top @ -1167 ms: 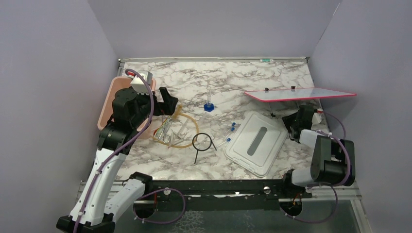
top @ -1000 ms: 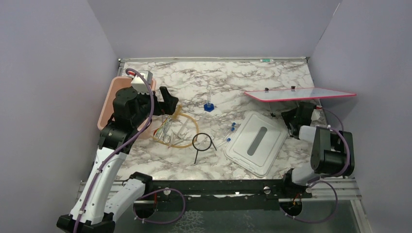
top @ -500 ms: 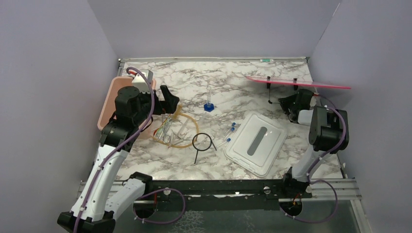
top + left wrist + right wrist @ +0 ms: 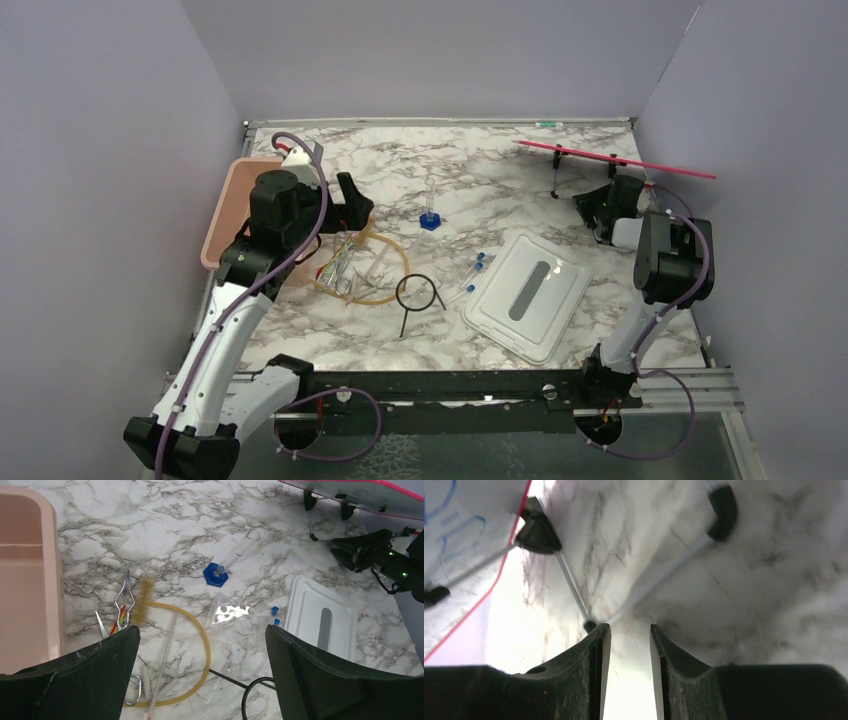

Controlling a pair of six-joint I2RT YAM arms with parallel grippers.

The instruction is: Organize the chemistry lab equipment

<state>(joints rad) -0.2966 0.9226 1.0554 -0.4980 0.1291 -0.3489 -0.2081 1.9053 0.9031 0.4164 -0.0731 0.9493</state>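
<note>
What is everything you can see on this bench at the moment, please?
tub: one, pink, far left
lid: one, white with grey slot, right of centre
board: one, red-rimmed, tilted, far right
wire ring: one, black, front centre
rubber tubing: one loop, amber, left of ring
tongs: one, metal, by the tubing
brush: one, tan, beside tongs
capped tubes: at least two, clear, blue caps, beside lid
vial: one, clear, blue base, back centre
left pincer: one, black, open above tubing
right pincer: one, black, at the board's wire legs; grip unclear
</note>
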